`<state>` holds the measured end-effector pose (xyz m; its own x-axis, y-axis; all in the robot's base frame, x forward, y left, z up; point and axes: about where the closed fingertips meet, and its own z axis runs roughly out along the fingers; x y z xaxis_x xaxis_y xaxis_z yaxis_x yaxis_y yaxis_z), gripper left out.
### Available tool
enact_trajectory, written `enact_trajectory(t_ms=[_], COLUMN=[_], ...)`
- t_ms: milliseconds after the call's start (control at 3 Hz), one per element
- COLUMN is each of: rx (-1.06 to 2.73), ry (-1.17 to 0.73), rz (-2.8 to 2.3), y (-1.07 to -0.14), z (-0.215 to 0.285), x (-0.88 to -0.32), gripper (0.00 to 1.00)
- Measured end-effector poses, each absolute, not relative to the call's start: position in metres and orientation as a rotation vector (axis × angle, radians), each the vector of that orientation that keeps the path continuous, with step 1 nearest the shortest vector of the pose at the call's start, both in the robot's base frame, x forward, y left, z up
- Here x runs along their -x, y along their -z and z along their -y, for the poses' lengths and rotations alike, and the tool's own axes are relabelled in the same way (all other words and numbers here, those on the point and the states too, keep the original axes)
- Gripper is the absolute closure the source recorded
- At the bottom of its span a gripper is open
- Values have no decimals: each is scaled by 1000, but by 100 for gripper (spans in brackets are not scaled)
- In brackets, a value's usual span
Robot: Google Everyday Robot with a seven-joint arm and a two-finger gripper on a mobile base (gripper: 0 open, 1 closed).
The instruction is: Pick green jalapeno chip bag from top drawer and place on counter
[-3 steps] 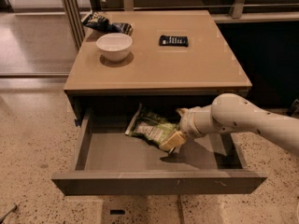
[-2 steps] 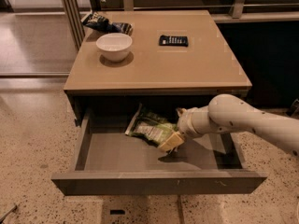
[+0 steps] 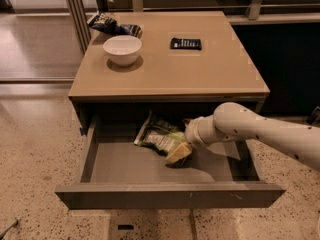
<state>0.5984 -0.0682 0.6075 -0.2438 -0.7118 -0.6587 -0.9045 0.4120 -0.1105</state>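
Tool (image 3: pixel 178 153) low in drawer (image 3: pixel 165 195), at bag's (image 3: pixel 159 136) near-right edge; it is open and holds nothing yet. Risk: edge grip on slick foil slips, or bag catches counter (image 3: pixel 200 69) lip on lift.

You get soft, even indoor light from overhead, moderately bright. The glossy counter (image 3: pixel 200 69) carries a pale sheen toward its far right corner and along its right edge, with no hard glare. The white bowl (image 3: pixel 122 49), near the far left corner, throws a short, soft shadow around its base toward the near edge. The floor (image 3: pixel 35 39) beyond the left edge shines brightest, while the area past the right edge is nearly black. Below the near edge, the top drawer (image 3: pixel 120 164) is dim at the back under the overhang. The gripper (image 3: pixel 178 153) hangs mid-drawer, and it and the arm (image 3: pixel 260 131) cast a diffuse shadow on the drawer floor.
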Motion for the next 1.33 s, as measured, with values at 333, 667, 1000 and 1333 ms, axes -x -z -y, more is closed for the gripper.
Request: enact_trajectory(t_ms=[333,667,1000,1333], rx=[1370,1394,1448,1536], ry=[-388,-401,-432,-473], rz=[-2031,-2026,-2002,-1974], y=[-606,-616,-642,-677], z=[68,68,70,75], x=[-599,-591,-572,-550], gripper=[27,51,74,97])
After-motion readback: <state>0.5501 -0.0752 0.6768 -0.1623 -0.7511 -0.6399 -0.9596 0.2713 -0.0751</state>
